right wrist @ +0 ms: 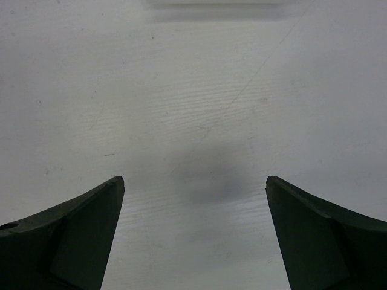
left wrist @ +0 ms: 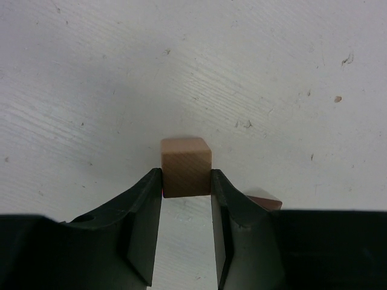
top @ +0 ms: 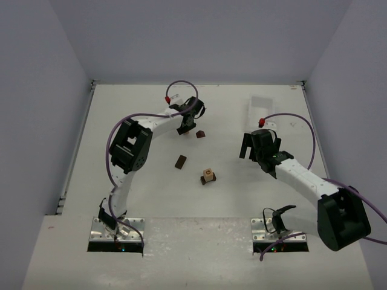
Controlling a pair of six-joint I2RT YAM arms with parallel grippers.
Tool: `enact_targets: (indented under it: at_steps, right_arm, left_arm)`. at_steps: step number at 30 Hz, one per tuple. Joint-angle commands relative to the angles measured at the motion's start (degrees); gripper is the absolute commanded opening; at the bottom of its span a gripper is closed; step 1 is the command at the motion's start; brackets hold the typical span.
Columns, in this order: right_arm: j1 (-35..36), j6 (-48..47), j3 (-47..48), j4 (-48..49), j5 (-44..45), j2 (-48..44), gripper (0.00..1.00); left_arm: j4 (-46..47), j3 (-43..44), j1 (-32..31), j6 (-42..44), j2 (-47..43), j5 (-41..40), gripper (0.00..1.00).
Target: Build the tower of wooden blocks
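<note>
We held the tan block (left wrist: 186, 160) clamped in the left gripper (left wrist: 187, 176), the two-block stack (top: 208, 176) lying toward the near side, slightly right of it; the right gripper (right wrist: 195, 187) gaped empty.

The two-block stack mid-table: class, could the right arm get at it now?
Probably yes: the right gripper is open and empty, with only bare table between it and the stack.

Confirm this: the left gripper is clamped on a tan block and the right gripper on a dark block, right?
Half right. The left gripper is clamped on the tan block, but the right gripper is open and empty, as the right wrist view shows.
</note>
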Motion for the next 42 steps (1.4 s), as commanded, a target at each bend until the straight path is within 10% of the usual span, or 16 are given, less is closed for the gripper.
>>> enact_targets:
  at_steps: [1, 12, 20, 28, 42]
  right_arm:
    - [-0.28, 0.6, -0.16, 2.82, 1.3, -0.92, 0.99]
    - [-0.34, 0.57, -0.87, 3.55, 0.99, -1.69, 0.99]
    - [-0.28, 0.13, -1.69, 4.14, 0.01, -3.47, 0.99]
    - [-0.28, -0.48, -2.16, 4.5, 0.13, -4.33, 0.99]
    - [-0.28, -1.31, -2.08, 4.58, 0.01, -3.98, 0.99]
  left_arm:
    - [1.01, 1.29, -1.73, 3.94, -2.77, -1.69, 0.12]
    - [8.23, -9.79, -9.01, 14.34, -16.68, -4.16, 0.0]
    - [22.82, -23.86, -10.54, 40.43, -32.4, 21.14, 0.0]
    - [25.57, -33.07, -10.83, 48.19, -45.65, 40.13, 0.0]
    - [7.68, -23.98, -20.84, 46.11, -39.26, 28.94, 0.0]
